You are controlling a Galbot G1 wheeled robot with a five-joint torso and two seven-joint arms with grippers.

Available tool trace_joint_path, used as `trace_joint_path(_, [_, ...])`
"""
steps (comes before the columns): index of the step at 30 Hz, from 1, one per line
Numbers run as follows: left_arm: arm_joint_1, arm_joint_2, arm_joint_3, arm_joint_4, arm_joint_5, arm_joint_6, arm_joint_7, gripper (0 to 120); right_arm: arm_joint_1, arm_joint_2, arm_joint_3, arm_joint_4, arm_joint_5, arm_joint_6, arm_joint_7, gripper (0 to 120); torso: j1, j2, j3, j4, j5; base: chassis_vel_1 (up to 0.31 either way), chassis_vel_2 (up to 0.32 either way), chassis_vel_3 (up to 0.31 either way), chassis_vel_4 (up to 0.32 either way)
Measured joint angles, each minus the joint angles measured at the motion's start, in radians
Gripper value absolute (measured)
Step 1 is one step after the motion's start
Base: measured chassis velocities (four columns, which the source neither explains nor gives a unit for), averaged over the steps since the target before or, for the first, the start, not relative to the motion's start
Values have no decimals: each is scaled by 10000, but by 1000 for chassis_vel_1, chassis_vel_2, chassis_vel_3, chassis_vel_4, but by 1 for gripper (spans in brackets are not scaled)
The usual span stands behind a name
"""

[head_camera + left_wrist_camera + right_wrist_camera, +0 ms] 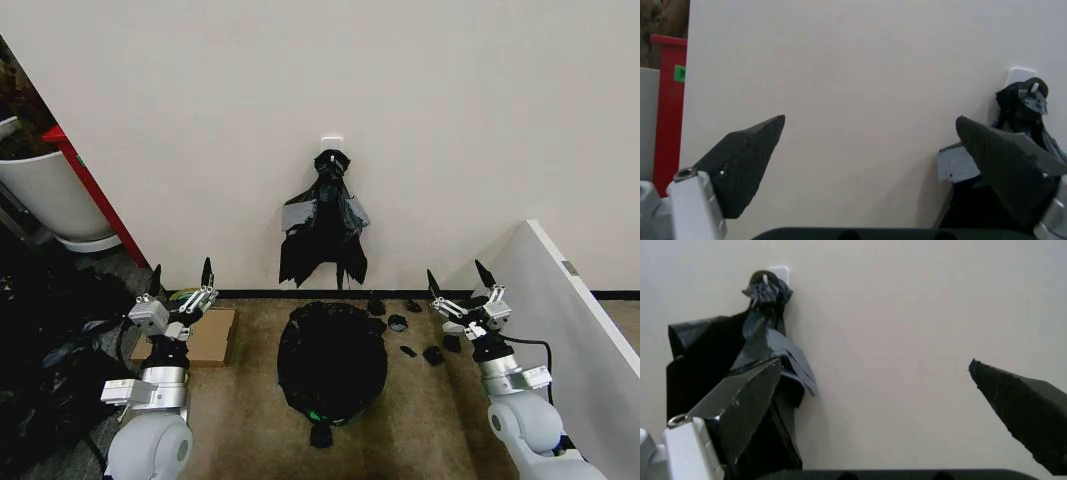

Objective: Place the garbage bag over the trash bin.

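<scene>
My left tool (181,277) and right tool (461,277) are raised with fingers spread wide, gripping nothing. Between them on the floor (250,420), the bag (332,360) covers the bin, near the wall (300,100).

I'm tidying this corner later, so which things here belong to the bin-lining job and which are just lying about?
Part of the job:
- garbage bag, draped over the trash bin
- left gripper and right gripper, both open, held up either side

Just lying about:
- bunch of black bags hanging on the wall
- black scraps on the floor
- cardboard box
- white tub
</scene>
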Motion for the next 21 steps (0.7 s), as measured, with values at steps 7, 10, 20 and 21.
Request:
trace_joint_path(7, [-32, -3, 106, 158, 123, -2, -18, 100, 20, -9, 23, -52, -21, 2, 4, 100, 0, 0, 0, 0, 1, 0, 0, 0, 0])
trace_joint_path(10, [-14, 2, 138, 140, 123, -2, -21, 100, 34, 15, -7, -70, -29, 21, -3, 100, 0, 0, 0, 0, 0, 0, 0, 0, 0])
trace_joint_path(20, [9, 37, 131, 166, 109, -123, -33, 100, 35, 112, -73, -122, -195, 52, -6, 100, 0, 0, 0, 0, 1, 0, 0, 0, 0])
trace_joint_path(21, [25, 40, 129, 164, 105, -136, -34, 100, 29, 122, -76, -122, -207, 52, -6, 100, 0, 0, 0, 0, 1, 0, 0, 0, 0])
